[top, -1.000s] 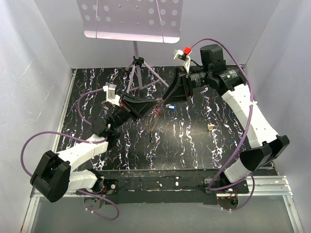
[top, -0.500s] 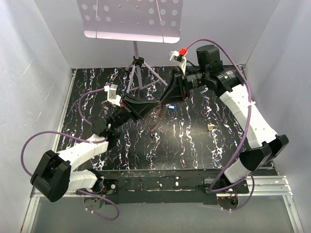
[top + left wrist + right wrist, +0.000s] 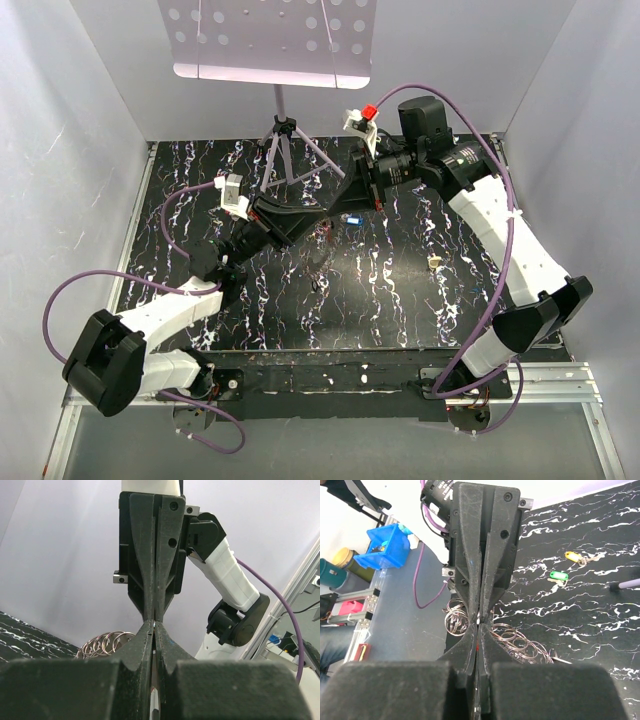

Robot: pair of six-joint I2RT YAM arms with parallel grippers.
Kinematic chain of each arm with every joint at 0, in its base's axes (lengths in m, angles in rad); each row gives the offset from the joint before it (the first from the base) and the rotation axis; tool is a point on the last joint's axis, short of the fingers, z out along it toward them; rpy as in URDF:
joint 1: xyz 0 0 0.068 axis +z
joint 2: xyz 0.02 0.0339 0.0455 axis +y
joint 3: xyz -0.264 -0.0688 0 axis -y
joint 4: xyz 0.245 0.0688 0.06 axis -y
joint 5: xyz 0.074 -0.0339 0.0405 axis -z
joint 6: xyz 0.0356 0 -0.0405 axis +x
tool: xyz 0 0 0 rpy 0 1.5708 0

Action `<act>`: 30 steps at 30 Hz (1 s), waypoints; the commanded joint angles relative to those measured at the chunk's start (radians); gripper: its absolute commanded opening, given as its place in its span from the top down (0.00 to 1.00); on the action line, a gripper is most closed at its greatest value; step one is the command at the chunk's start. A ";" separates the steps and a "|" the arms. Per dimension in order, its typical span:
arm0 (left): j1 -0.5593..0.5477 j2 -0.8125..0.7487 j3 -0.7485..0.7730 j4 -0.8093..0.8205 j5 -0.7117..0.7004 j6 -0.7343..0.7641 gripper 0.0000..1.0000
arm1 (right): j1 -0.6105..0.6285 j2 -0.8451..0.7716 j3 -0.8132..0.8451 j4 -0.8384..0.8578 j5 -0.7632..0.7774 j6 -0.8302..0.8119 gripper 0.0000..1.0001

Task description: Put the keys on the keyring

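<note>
My left gripper (image 3: 322, 213) and right gripper (image 3: 338, 205) meet tip to tip above the middle of the black marbled table (image 3: 400, 300). The keyring (image 3: 322, 232), a bunch of thin metal loops, hangs at the meeting point. It shows on both sides of the tips in the right wrist view (image 3: 520, 640) and to the left in the left wrist view (image 3: 105, 642). My left gripper (image 3: 153, 625) is shut on the keyring. My right gripper (image 3: 478, 625) is shut on a thin piece, apparently of the keyring. A yellow key (image 3: 573, 556), a green key (image 3: 558, 575), a blue key (image 3: 352, 218) and a cream key (image 3: 434, 262) lie on the table.
A music stand's tripod (image 3: 283, 150) stands at the back centre, its perforated desk (image 3: 270, 40) above. White walls close in the left, right and back. A blue bin (image 3: 387, 545) sits off the table's near side. A small dark item (image 3: 315, 285) lies near the table's middle.
The right gripper closed, and both grippers stayed tip to tip. The right wrist shifted a little left and to the front, and the keyring swung slightly with the tips.
</note>
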 commanded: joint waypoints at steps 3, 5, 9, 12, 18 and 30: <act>-0.005 -0.052 0.005 0.050 -0.027 0.012 1.00 | 0.020 -0.002 0.033 -0.062 0.028 -0.070 0.99; -0.003 -0.067 0.001 0.009 -0.013 0.017 1.00 | 0.020 -0.005 0.037 -0.081 0.030 -0.091 0.99; 0.015 -0.127 0.001 -0.129 0.043 0.034 0.93 | 0.020 -0.002 0.053 -0.138 0.039 -0.134 0.99; 0.046 -0.187 0.008 -0.258 0.091 0.051 0.83 | 0.020 0.005 0.053 -0.171 0.035 -0.156 0.99; 0.087 -0.283 0.079 -0.632 0.212 0.172 0.60 | 0.020 0.024 0.075 -0.268 0.042 -0.237 0.99; 0.119 -0.147 0.478 -1.449 0.476 0.741 0.40 | 0.047 0.171 0.290 -0.762 0.170 -0.607 0.99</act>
